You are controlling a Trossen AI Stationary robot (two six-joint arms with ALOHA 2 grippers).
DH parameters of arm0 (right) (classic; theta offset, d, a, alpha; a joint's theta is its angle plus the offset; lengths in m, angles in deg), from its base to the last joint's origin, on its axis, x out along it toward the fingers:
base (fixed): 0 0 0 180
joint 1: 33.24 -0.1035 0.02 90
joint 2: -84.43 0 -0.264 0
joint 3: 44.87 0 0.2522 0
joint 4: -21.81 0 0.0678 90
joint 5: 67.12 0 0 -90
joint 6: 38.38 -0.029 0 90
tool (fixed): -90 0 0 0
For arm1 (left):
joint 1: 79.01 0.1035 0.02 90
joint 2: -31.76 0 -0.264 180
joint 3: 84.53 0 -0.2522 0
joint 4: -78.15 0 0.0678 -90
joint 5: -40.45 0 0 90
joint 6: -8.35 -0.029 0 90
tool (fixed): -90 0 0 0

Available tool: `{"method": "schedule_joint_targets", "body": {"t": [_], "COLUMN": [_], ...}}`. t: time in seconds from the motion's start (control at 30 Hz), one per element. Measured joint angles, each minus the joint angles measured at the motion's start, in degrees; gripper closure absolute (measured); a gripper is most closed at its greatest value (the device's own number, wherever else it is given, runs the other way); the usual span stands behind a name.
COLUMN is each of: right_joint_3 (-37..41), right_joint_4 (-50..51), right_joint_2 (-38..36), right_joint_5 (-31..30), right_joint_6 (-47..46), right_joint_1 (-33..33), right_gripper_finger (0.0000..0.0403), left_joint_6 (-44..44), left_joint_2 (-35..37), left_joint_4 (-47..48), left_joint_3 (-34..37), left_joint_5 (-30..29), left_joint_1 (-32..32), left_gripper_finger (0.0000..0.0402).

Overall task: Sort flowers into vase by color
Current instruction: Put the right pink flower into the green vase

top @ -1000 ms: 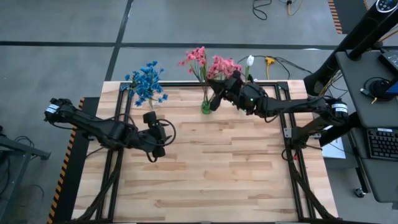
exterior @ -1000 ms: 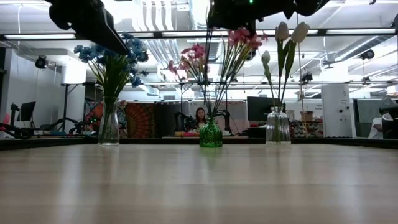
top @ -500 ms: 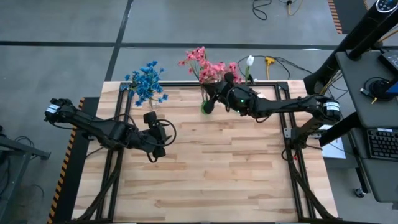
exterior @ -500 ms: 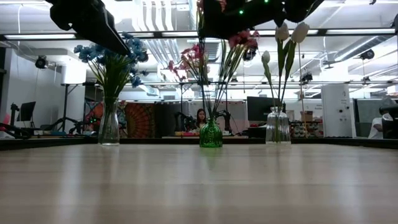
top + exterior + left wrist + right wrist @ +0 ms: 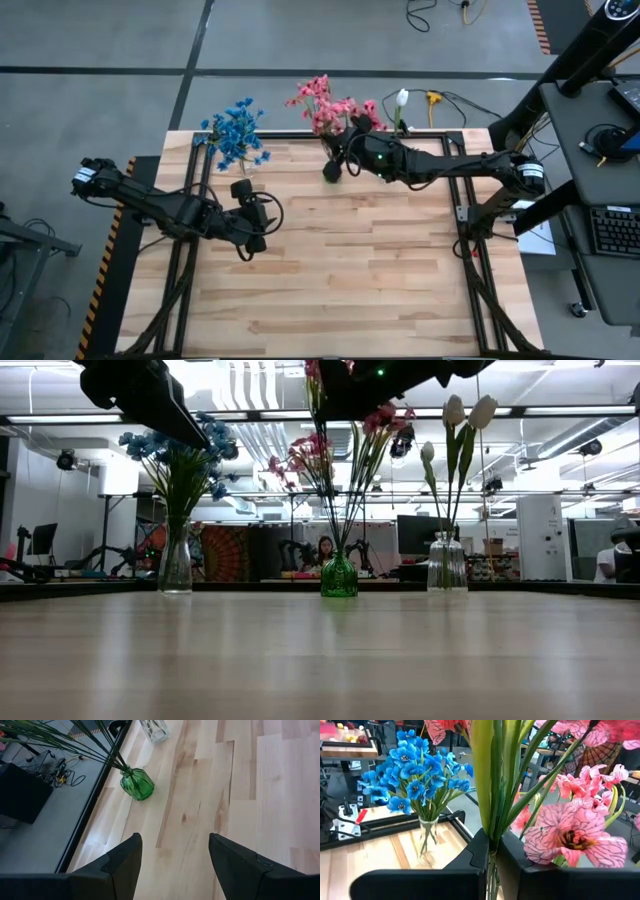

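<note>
Vases: three along the worktop's (image 5: 330, 270) far edge, one clear (image 5: 175, 565), one green (image 5: 339, 576), one clear (image 5: 446, 565).
Blue flowers (image 5: 236, 132): one bunch, first clear vase.
Pink flowers (image 5: 330, 105): in the green vase.
White buds (image 5: 465, 412): three, other clear vase.
Right gripper (image 5: 345, 155): over the green vase, fingers clamped on pink stems (image 5: 495, 795).
Left gripper (image 5: 243, 187): fingers apart, empty, near the blue bunch.

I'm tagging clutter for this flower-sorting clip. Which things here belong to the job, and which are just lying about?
Job: blue flowers, pink flowers, white buds, green vase, two clear vases, right gripper shut on a pink stem.
Lying about: yellow cable, keyboard, floor cables.
</note>
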Motion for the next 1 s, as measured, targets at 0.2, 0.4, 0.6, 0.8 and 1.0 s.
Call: {"method": "schedule_joint_targets", "body": {"t": [0.2, 0.4, 0.6, 0.8, 1.0], "right_joint_3": [1.2, 1.6, 1.9, 2.5, 2.6], "right_joint_4": [-0.1, -0.6, -0.6, -0.6, -0.6], "right_joint_2": [0.0, 0.0, 0.0, 0.0, 0.0], "right_joint_5": [-0.2, -0.2, -0.2, -0.2, -0.2], "right_joint_6": [-0.7, -0.9, -0.7, 0.0, 0.2], "right_joint_1": [0.0, 0.0, 0.0, 0.0, 0.0], "right_gripper_finger": [0.0385, 0.0385, 0.0385, 0.0385, 0.0385], "left_joint_6": [0.0, 0.0, 0.0, 0.0, 0.0], "left_joint_2": [0.0, 0.0, 0.0, 0.0, 0.0], "left_joint_4": [0.0, 0.0, -0.1, -0.1, -0.1], "left_joint_3": [0.0, 0.0, 0.0, 0.0, 0.0], "left_joint_5": [0.0, 0.0, 0.0, 0.0, 0.0], "left_joint_1": [0.0, 0.0, 0.0, 0.0, 0.0], "left_gripper_finger": [0.0189, 0.0189, 0.0189, 0.0189, 0.0189]}}
